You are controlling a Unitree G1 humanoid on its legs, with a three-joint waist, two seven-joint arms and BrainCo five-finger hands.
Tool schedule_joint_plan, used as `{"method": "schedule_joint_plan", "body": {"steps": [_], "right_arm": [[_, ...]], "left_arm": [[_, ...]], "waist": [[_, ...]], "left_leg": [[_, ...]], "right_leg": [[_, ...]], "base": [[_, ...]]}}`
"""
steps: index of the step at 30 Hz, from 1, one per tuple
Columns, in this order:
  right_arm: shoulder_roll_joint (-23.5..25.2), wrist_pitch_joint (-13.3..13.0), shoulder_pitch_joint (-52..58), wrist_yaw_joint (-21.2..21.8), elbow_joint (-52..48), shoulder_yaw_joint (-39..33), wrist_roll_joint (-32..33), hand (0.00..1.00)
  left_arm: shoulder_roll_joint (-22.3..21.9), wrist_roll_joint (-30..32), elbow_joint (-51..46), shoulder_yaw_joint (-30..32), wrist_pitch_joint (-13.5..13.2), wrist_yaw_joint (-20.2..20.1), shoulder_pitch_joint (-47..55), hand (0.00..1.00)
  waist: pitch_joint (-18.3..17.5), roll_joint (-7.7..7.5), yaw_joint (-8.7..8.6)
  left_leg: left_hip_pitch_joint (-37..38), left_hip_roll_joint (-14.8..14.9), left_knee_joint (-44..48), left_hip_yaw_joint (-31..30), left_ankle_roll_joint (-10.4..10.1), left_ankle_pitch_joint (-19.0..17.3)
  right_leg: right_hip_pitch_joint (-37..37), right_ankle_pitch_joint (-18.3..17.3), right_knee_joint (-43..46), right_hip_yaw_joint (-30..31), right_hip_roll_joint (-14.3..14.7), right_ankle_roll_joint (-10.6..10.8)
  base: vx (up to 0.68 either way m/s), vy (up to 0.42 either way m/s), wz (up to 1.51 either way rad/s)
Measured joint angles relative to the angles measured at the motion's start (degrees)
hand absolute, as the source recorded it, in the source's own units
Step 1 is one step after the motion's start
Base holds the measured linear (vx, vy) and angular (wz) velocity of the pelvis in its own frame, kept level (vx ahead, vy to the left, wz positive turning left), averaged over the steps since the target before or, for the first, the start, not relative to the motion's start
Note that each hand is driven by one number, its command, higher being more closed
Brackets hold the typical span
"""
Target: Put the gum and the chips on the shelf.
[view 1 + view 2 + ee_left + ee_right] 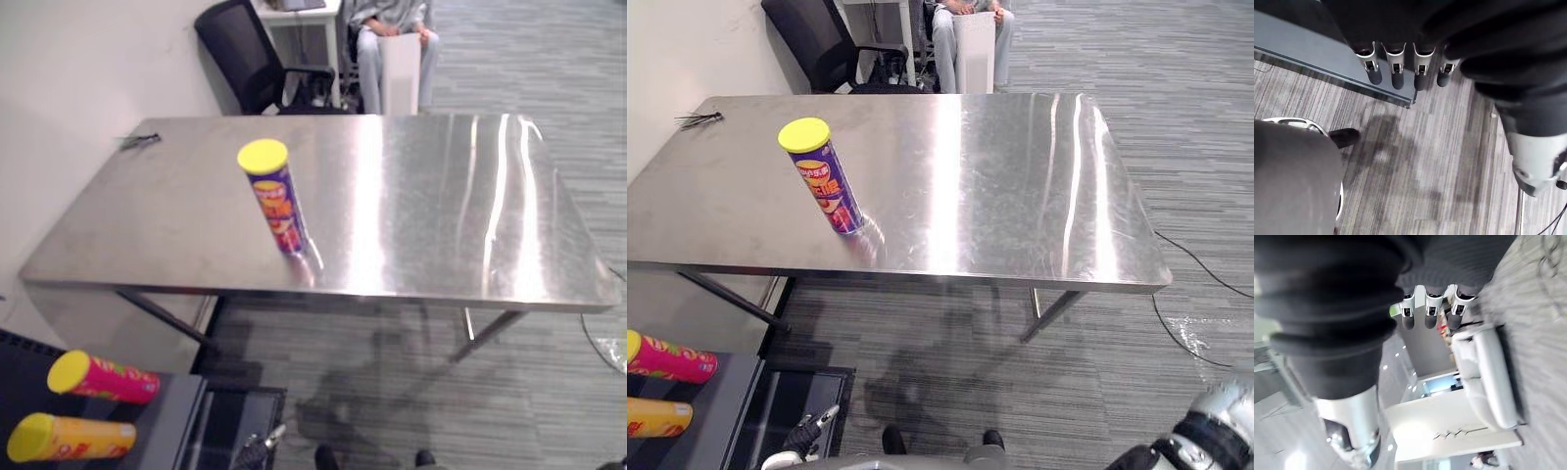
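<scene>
A purple chips can [277,201] with a yellow lid stands upright on the steel table [441,215], left of its middle and towards the front edge. Nothing touches it. Low at the left is a dark shelf [171,411], where a pink can [103,378] and a yellow can [69,438] stand upright. My left hand [1397,73] hangs over the carpet by the shelf's edge, fingers straight and empty. My right hand [1431,316] points about level at my right side with straight fingers, also holding nothing. Both hands are well below the table top.
A black office chair [245,59] stands behind the table's far left corner, and a person [392,49] sits beyond the far edge. A small dark object [140,140] lies at the table's far left corner. A wall runs along the left.
</scene>
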Motion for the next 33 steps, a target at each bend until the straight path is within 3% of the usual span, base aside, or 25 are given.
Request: {"method": "schedule_joint_plan", "body": {"steps": [3,5,7,12,19,25,33], "right_arm": [[-1.96,-1.21,-0.63,3.19,-5.13,11.00,0.17,0.00],[-4.28,-1.15,-0.86,8.42,-6.05,20.86,0.25,0.00],[-5.80,-0.50,-2.96,14.84,-5.96,32.27,0.22,0.00],[-3.33,2.36,-10.35,21.92,-4.17,48.06,0.64,0.00],[2.75,5.23,-22.61,24.30,7.10,58.62,4.39,0.00],[7.72,7.58,-27.02,24.59,12.67,62.17,6.27,0.00],[10.09,9.07,-31.79,24.16,17.23,64.09,7.55,0.00]], "left_arm": [[0.17,0.01,-0.32,-2.12,0.00,-0.18,-0.04,0.00],[0.37,0.02,-0.63,-3.94,0.01,-0.62,-0.04,0.00],[0.68,0.04,-1.25,-6.17,-0.03,-2.35,-0.42,0.00],[0.84,0.11,-1.24,-8.24,-0.02,-3.96,-1.69,0.00],[0.71,-0.06,-2.40,-8.31,-0.01,-3.82,-1.73,0.00],[0.67,-0.63,-4.05,-7.71,0.87,-2.70,-1.79,0.00],[0.47,-2.80,-4.68,-5.80,1.23,-2.39,-1.77,0.00]], "waist": [[-0.18,-0.42,0.15],[-0.38,-0.72,0.22],[-0.44,-0.94,1.42],[-0.39,-0.88,4.09],[-0.13,-1.01,5.70],[0.87,-1.35,7.01],[2.29,-1.13,7.78]], "left_leg": [[-0.12,0.02,0.02,0.01,0.00,0.00],[-0.12,-0.02,0.02,0.01,0.02,0.02],[-0.12,-0.29,0.01,-0.01,0.23,0.27],[-0.49,-1.50,-0.25,-1.20,0.50,1.38],[-1.22,-0.92,-0.44,-4.86,0.07,2.73],[-1.32,-1.08,-0.42,-5.80,0.06,2.72],[-1.25,-1.01,-0.26,-7.50,0.18,2.82]], "right_leg": [[-0.62,1.16,0.01,-0.11,0.42,-0.13],[-0.67,1.49,0.00,-0.17,0.35,-0.03],[-0.76,1.48,-0.05,-0.45,-0.06,-0.03],[-0.56,0.62,-0.92,-2.65,-1.07,-0.42],[0.76,0.03,-1.17,-6.49,-0.89,-1.27],[1.81,0.08,-1.82,-7.34,-0.96,-1.27],[3.45,0.41,-2.70,-9.40,-0.43,-0.76]], "base": [[-0.02,-0.010,-0.14],[-0.05,0.000,-0.05],[-0.07,-0.017,-0.03],[-0.11,-0.017,0.06],[-0.08,-0.031,0.24],[0.01,-0.004,0.09],[0.06,-0.016,0.10]]}}
